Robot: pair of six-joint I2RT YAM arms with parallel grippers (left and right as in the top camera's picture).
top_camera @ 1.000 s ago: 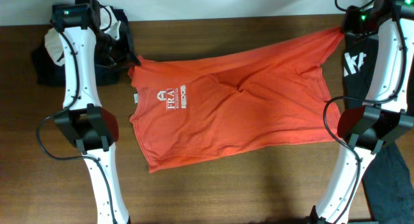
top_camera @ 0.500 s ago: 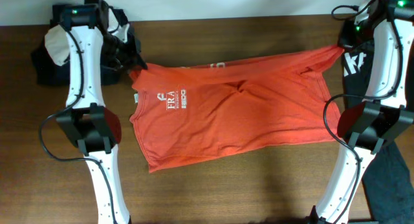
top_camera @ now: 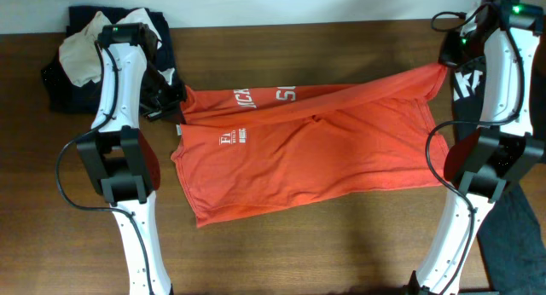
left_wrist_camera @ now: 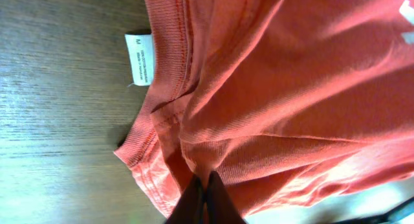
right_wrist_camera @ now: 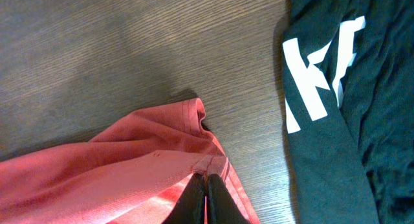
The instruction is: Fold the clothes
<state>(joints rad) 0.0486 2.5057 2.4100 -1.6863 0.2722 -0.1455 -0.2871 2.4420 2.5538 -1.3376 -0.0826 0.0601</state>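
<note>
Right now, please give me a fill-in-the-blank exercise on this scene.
The left gripper and right gripper are shut on the shirt, whose tag shows the letter ____. The black garment by the right gripper has ____ lettering. The heap of clothes lies on the robot's ____ side.
Missing: M; white; left.

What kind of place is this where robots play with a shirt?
Probably a robot lab's workbench: the left gripper and right gripper each pinch an orange T-shirt on a wooden table, and a pile of other clothes sits at its far corner.
</note>
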